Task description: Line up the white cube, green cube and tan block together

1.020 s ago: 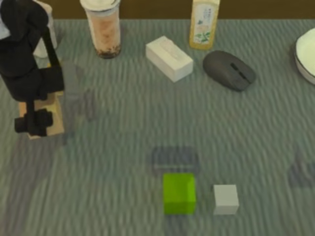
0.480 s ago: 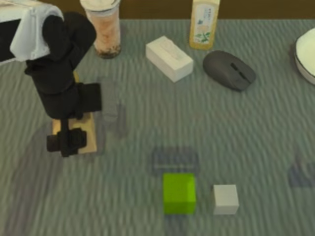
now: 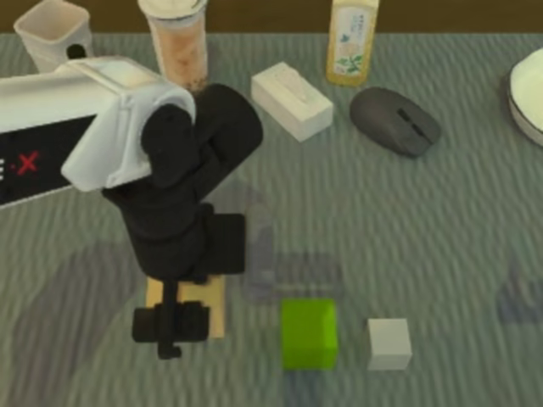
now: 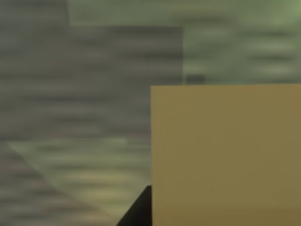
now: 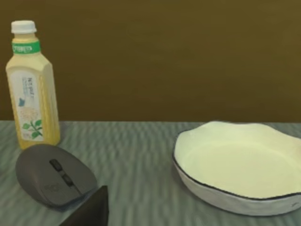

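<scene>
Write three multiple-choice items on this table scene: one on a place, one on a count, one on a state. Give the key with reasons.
1. Where does the green cube sit relative to the white cube in the top view?
A. To its left
B. To its right
C. On top of it

2. How many of the three task blocks lie free on the table, out of any tool?
A. None
B. One
C. Two

3. What is the left tool doing?
A. Hanging empty
B. Gripping the tan block
C. Pressing on the mouse

Key: 1 A, the green cube lies left of the white one, apart from it. 2 C, the green and white cubes lie free. 3 B, the tan block sits in the left tool and fills the left wrist view.
</scene>
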